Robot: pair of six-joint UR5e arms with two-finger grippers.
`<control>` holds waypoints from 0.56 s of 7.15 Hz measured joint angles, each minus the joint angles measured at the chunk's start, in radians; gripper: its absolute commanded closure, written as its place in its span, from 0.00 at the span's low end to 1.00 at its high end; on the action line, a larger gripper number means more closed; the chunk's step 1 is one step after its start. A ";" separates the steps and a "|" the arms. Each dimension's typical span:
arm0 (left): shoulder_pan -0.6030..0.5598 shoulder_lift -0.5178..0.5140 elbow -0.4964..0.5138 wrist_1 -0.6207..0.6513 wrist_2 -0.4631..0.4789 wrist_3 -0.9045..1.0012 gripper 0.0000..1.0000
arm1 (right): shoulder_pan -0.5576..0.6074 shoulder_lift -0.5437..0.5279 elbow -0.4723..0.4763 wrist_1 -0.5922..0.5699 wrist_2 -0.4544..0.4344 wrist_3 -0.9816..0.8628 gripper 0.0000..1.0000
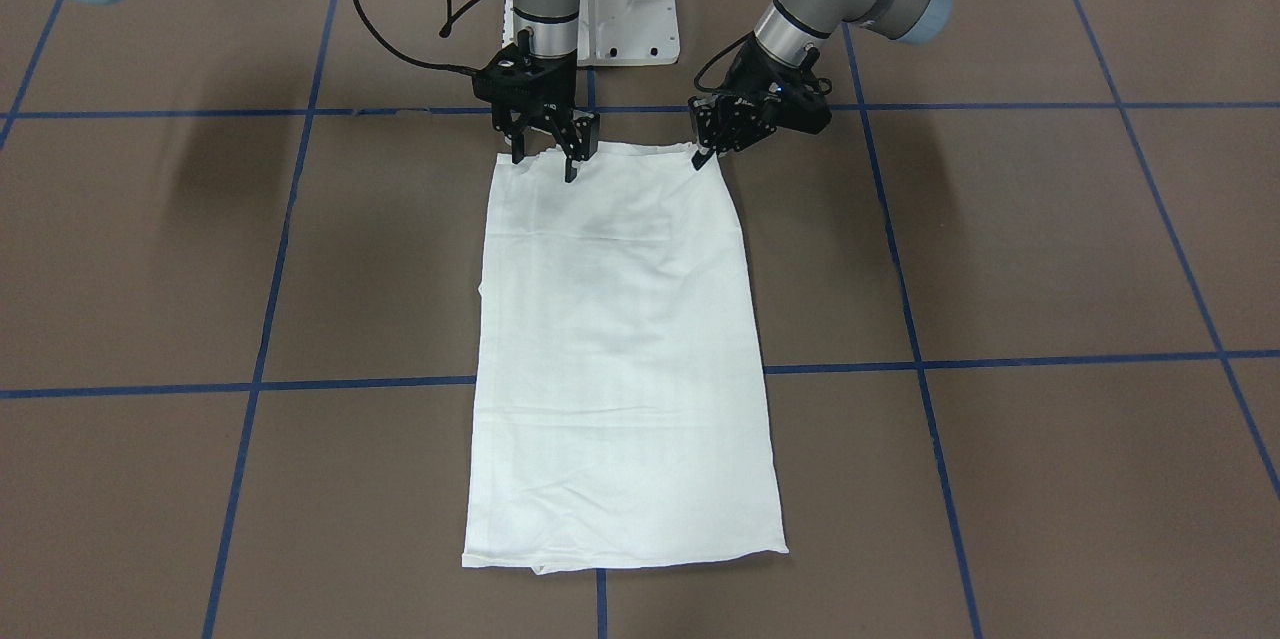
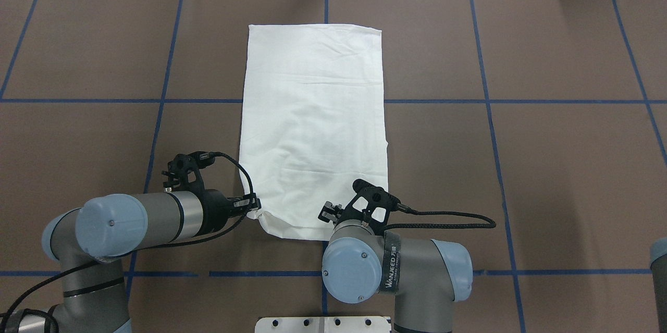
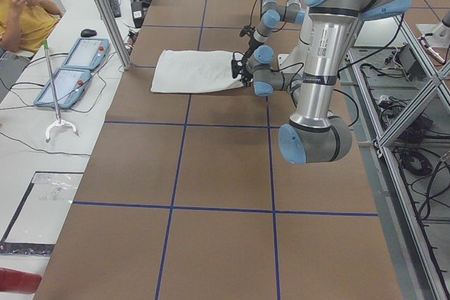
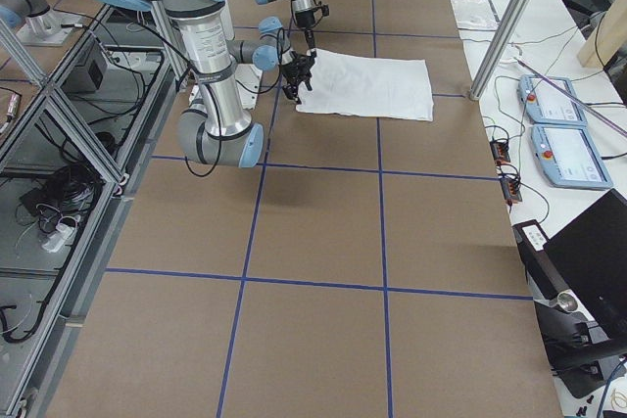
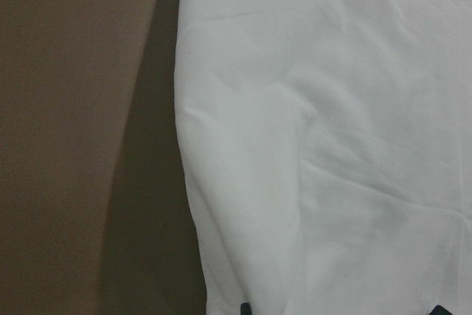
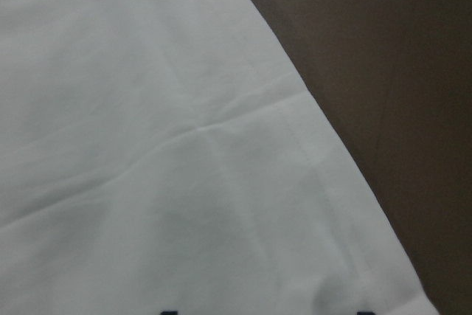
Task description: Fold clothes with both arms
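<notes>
T-shirt (image 1: pixel 620 349): white, folded into a long narrow rectangle, lying flat on the brown tabletop (image 1: pixel 1050 239). In the front-facing view it runs down the centre of the frame. One short end is at upper centre, just under the top blue tape line (image 1: pixel 200 114), and the other is at lower centre. It lies across the second horizontal tape line. There is a faint crease across the upper part. A small tuck of cloth pokes out under the bottom edge, left of centre. The side facing up is plain white.

Right gripper (image 1: pixel 545 157): upper centre-left of the front-facing view, pointing straight down at the shirt's top left corner.
- Its fingers (image 1: pixel 572 167) are well spread, one tip near the corner's edge and the other further in on the cloth.
- It has hold of nothing that I can see.
- Its wrist view shows two dark tips at the bottom edge, set apart with white cloth between them.
- In that view the shirt's hemmed edge runs diagonally to the lower right, with brown tabletop beyond.

Left gripper (image 1: pixel 704 155): upper centre-right of the same view, tilted in from the right, tips at the shirt's top right corner.
- From this side the fingers overlap, so their spread can't be read here.
- Its wrist view shows two dark tips at the bottom edge, and the gripper is all but closed, with cloth pinched between its fingers.
- In the overhead view this corner, at the lower left of the shirt, looks slightly puckered beside the tips.

White pedestal base (image 1: pixel 630 9): top centre, between the two arms, apart from the shirt.
</notes>
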 measured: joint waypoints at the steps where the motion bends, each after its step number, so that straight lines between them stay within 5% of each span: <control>1: 0.000 0.000 0.000 0.000 0.000 0.000 1.00 | -0.001 0.003 0.000 0.002 0.000 0.022 1.00; 4: 0.000 0.000 -0.001 0.000 -0.001 0.000 1.00 | -0.002 0.009 -0.003 0.003 -0.001 0.055 1.00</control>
